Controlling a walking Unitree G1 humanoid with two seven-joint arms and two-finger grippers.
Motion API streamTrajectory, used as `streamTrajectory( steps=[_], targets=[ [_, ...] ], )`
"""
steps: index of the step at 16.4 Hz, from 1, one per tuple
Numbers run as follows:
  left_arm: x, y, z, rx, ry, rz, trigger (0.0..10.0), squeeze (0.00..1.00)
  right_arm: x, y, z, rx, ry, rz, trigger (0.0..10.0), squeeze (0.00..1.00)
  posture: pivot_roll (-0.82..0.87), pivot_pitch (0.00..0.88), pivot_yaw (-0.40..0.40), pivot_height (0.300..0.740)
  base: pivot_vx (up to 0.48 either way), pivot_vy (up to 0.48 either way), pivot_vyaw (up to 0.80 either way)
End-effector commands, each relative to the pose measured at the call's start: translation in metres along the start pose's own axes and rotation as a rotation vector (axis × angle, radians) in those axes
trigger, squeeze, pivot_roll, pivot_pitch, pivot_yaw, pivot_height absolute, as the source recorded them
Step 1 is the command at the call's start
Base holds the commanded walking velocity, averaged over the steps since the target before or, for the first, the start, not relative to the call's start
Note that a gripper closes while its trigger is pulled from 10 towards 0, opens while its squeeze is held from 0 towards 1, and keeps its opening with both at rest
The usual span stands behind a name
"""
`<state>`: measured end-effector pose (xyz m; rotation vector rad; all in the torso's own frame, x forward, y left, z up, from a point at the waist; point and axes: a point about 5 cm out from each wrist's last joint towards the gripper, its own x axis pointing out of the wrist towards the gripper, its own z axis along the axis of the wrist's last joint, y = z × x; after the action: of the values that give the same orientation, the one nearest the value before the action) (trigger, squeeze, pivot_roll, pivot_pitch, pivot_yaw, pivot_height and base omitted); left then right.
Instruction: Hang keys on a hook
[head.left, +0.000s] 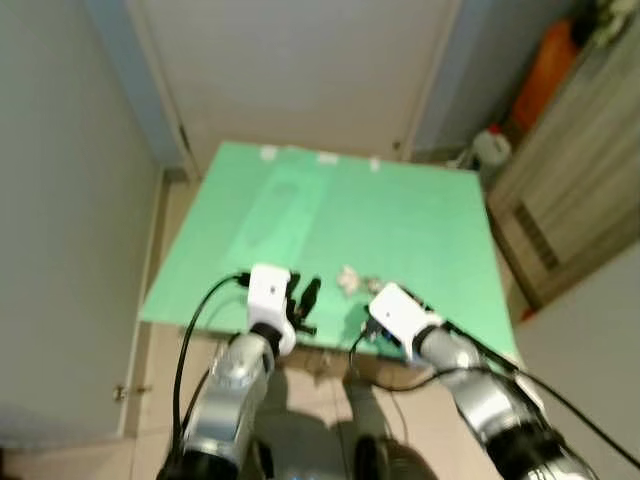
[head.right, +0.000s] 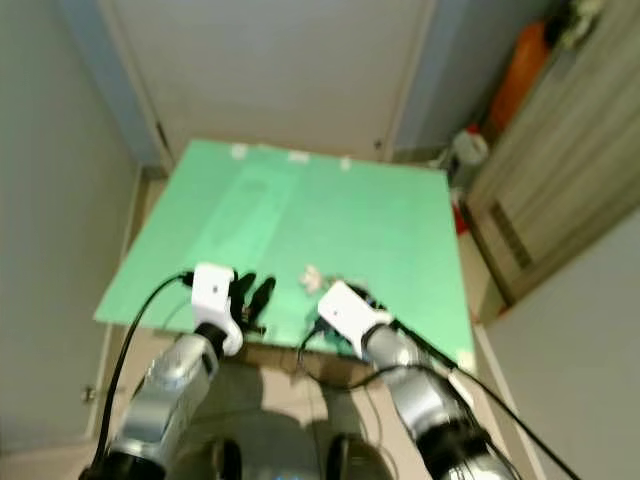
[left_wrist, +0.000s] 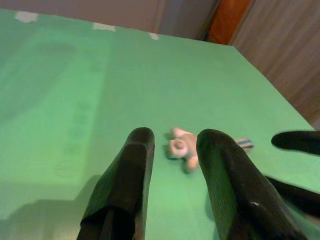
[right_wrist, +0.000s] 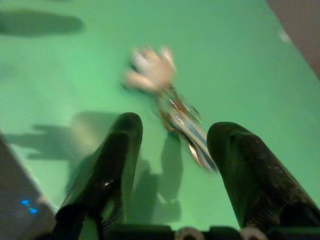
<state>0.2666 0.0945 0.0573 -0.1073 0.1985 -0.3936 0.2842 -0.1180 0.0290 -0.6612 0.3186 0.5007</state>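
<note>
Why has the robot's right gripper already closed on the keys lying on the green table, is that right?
Not quite. In the right wrist view the right gripper is open, its fingers either side of the keys, which lie free on the green table.

Soft, even indoor light with mild overall blur in both head views, a dim foreground in the wrist views where dark shadows of the jaws fall on the green bench (head.left: 400, 220), and the keys (right_wrist: 182, 122) smeared by motion blur in the right wrist view.
</note>
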Motion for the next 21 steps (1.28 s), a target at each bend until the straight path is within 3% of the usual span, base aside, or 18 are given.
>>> streamTrajectory(
  steps=[1, 2, 8, 17, 18, 21],
  targets=[
    [-0.002, 0.001, 0.000, 0.007, 0.008, 0.005, 10.0, 0.00, 0.005, -0.005, 0.000, -0.027, 0.028, -0.049, 10.0, 0.19, 0.02, 0.178, -0.013, 0.740, 0.000, 0.000, 0.00],
    [-0.003, 0.000, 0.000, 0.005, 0.009, 0.002, 10.0, 0.00, 0.008, -0.005, -0.002, -0.045, 0.047, -0.050, 10.0, 0.00, 0.02, 0.187, -0.014, 0.740, 0.000, 0.000, 0.00],
    [-0.020, -0.005, -0.003, 0.008, 0.020, 0.009, 10.0, 0.00, 0.018, 0.009, 0.010, -0.074, -0.008, 0.011, 10.0, 0.00, 0.05, 0.274, -0.018, 0.740, 0.000, 0.000, 0.00],
    [-0.044, -0.005, 0.000, 0.016, 0.029, 0.050, 10.0, 0.00, 0.027, 0.013, 0.018, -0.117, -0.032, -0.050, 10.0, 0.00, 0.10, 0.356, -0.028, 0.740, 0.000, 0.000, 0.00],
    [-0.046, -0.005, 0.001, 0.016, 0.030, 0.054, 10.0, 0.00, 0.028, 0.012, 0.021, -0.109, -0.044, -0.064, 8.3, 0.00, 0.11, 0.364, -0.029, 0.740, 0.000, 0.000, 0.00],
    [-0.050, -0.006, 0.003, 0.017, 0.031, 0.061, 10.0, 0.00, 0.032, 0.012, 0.033, -0.092, -0.097, -0.099, 8.1, 0.00, 0.12, 0.375, -0.031, 0.740, 0.000, 0.000, 0.00]
  ],
)
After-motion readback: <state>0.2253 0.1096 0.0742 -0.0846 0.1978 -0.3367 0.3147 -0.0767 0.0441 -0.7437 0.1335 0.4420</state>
